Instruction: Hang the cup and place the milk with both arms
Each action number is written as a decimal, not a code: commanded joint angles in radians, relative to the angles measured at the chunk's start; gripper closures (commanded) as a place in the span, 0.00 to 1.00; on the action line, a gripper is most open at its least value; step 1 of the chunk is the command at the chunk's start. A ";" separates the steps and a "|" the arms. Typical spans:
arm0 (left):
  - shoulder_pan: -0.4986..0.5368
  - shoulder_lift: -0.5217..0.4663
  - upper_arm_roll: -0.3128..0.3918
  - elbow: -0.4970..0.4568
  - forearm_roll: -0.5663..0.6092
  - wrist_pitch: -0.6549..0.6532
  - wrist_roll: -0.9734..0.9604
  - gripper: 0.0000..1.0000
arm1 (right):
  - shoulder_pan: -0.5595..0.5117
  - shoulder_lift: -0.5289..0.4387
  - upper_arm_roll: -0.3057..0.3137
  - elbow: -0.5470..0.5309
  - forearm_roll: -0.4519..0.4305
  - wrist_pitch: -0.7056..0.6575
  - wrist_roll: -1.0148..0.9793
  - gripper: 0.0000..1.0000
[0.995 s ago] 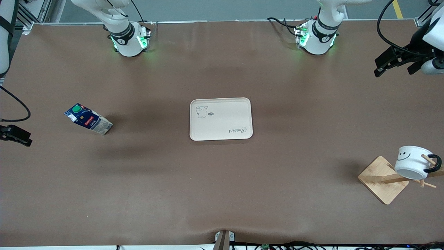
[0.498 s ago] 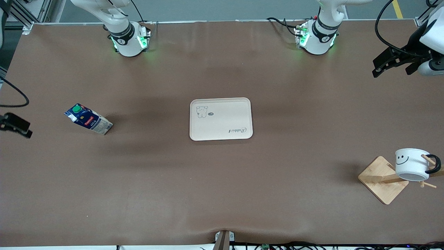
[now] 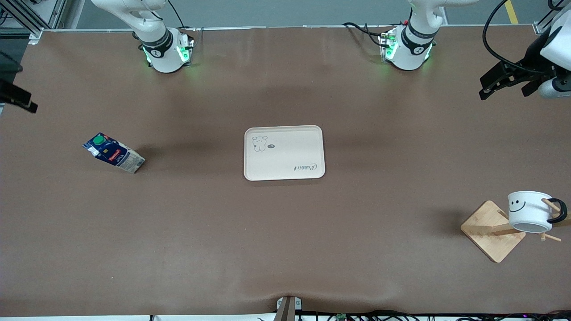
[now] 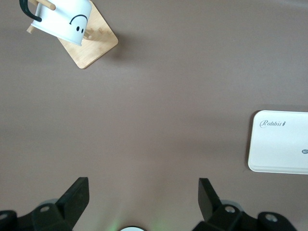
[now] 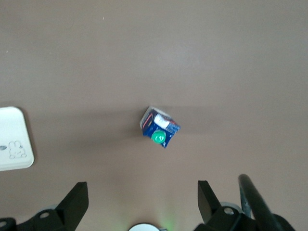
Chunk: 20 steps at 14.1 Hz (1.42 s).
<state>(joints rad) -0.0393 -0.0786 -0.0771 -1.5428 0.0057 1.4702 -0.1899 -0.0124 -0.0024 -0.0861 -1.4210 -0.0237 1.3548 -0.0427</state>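
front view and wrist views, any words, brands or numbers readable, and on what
"Rabbit": script word on the cream rectangular tray, clearest in the left wrist view.
Small dark oval mark beside the tray's rabbit drawing: too small to read.
Red label patch on the dark blue milk carton with green cap: lettering too small to read.
White smiley-face mug on the wooden rack: a drawn face, no text.

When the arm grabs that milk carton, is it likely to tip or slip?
The milk is a small, slim carton standing on the bare table, so a sideways nudge would probably topple it. Its flat sides look easy to pinch, though its printed surface may be slick. It likely dents if squeezed hard.
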 commanded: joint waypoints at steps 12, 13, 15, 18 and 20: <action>0.004 0.008 0.002 0.029 0.002 -0.027 -0.005 0.00 | 0.014 -0.027 0.012 -0.033 0.010 0.044 0.144 0.00; 0.006 0.017 0.005 0.030 0.000 -0.025 -0.005 0.00 | 0.017 -0.027 0.012 -0.032 0.010 0.044 0.145 0.00; 0.004 0.022 0.003 0.032 0.000 -0.025 -0.008 0.00 | 0.016 -0.027 0.012 -0.033 0.010 0.046 0.146 0.00; 0.004 0.022 0.005 0.032 0.000 -0.025 -0.008 0.00 | 0.014 -0.021 0.011 -0.033 0.008 0.044 0.146 0.00; 0.006 0.022 0.005 0.032 -0.001 -0.025 -0.010 0.00 | 0.012 -0.019 0.011 -0.033 0.007 0.046 0.146 0.00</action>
<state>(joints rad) -0.0375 -0.0627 -0.0718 -1.5317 0.0057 1.4623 -0.1899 0.0081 -0.0381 -0.0773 -1.4827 -0.0138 1.4090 0.0892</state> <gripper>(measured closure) 0.000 0.000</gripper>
